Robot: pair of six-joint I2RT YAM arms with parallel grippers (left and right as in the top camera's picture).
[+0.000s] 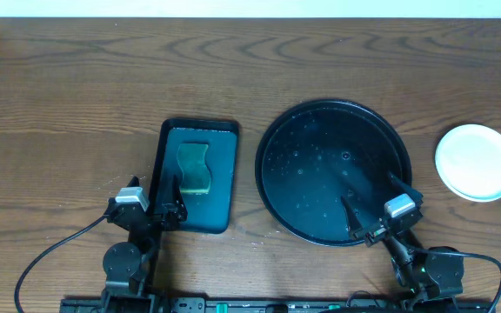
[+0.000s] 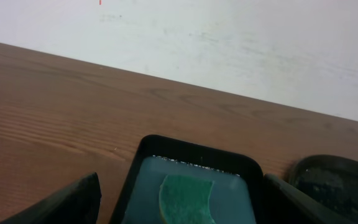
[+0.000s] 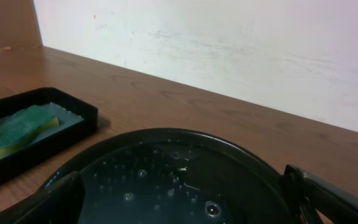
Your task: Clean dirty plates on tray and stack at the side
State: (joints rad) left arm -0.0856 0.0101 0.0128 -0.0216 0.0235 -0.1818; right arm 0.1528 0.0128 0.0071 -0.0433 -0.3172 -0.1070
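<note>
A large round black tray with a low rim [image 1: 320, 161] lies right of centre on the brown wood-grain tabletop [image 1: 76, 96]. No plates are on it. Its dark, glossy floor is speckled with small droplets, which the right wrist view shows clearly [image 3: 166, 171].

The small round white plastic plates [image 1: 477, 162] sit on the bare wood just beyond the tray's right rim, close to it but not touching. From overhead they show as one clean white disc with a paler ring near the edge and no smear. This is probably a stack, though the top-down view does not show how many plates are in it.

To the left of the black tray, with a strip of wood between them, is a smaller rectangular dark teal tray [image 1: 169, 165]. A yellow-green sponge with a wavy outline [image 1: 195, 168] lies flat in it, green face up, with a yellow layer beneath.

The left gripper [image 1: 155, 198] hangs at the near end of the rectangular tray with its fingers spread wide and nothing between them. The right gripper [image 1: 374, 198] hangs over the near right part of the black tray, its fingers also wide apart and holding nothing.
</note>
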